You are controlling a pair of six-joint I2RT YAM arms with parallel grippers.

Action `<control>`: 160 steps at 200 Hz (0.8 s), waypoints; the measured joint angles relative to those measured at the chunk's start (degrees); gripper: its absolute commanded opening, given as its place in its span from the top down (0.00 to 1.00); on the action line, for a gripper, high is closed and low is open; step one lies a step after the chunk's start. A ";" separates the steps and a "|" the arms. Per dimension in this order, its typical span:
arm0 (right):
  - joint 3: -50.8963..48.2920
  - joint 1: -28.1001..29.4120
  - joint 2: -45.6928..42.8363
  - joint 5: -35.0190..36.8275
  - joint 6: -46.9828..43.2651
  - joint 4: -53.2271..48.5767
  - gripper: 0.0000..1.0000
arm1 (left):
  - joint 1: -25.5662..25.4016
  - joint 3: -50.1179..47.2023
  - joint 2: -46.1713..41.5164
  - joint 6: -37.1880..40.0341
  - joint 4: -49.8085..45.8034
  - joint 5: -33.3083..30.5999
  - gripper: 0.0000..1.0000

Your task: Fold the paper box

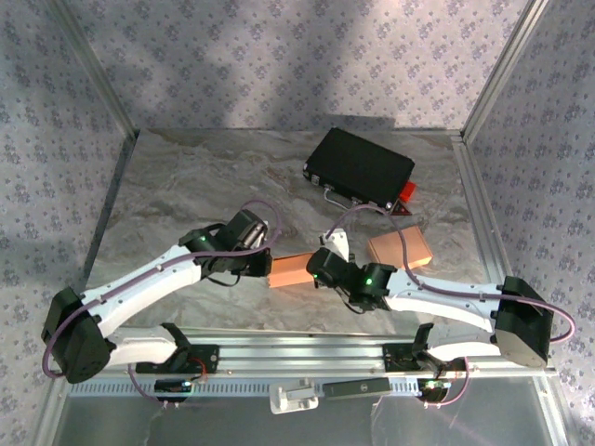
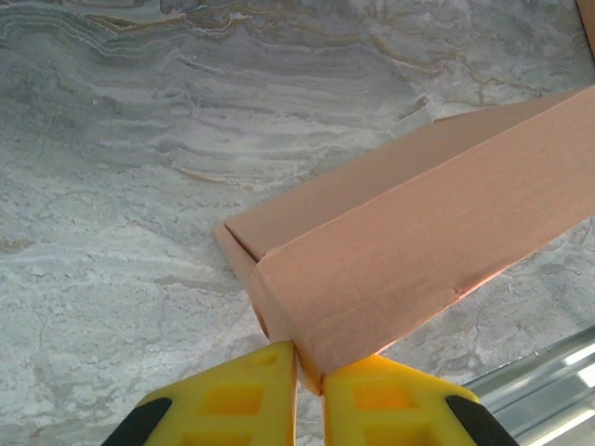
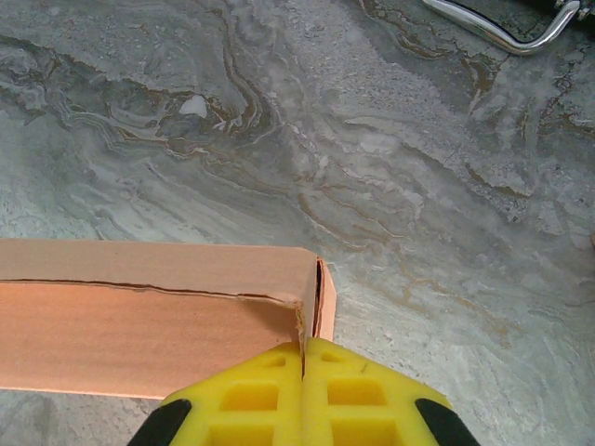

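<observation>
Inward, left arm (image 1: 149, 279) bent low, jaws pinching paper box (image 1: 290, 271), right arm (image 1: 437, 297) likewise, jaws seemingly pinching flap (image 3: 323, 302).

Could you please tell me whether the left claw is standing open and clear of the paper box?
No, the left claw is closed, its yellow fingers pinching the near corner of the paper box.

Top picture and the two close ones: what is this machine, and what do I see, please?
Two white robot arms stand side by side. The top picture looks down from above; each close picture comes from a wrist camera. On the grey marbled table lie a black rectangular case and a spare brown cardboard box. A long brown cardboard box is pinched at its two ends by the yellow left fingers and the yellow right fingers.
</observation>
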 measured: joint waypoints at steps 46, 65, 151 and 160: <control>0.09 0.11 0.00 -0.02 0.15 -0.28 1.00 | 1.31 1.20 0.00 0.02 -1.03 1.97 0.86; 0.24 0.11 0.00 -0.04 0.15 -0.63 1.00 | 1.99 1.33 0.00 0.02 -1.18 3.02 0.86; 0.98 -1.60 -0.35 -2.67 -0.46 -1.77 1.00 | 5.79 1.33 0.00 0.96 -1.25 9.31 0.85; 1.01 -1.88 -0.52 -3.17 -0.59 -1.75 1.00 | 5.95 1.33 0.00 1.11 -1.25 9.92 0.85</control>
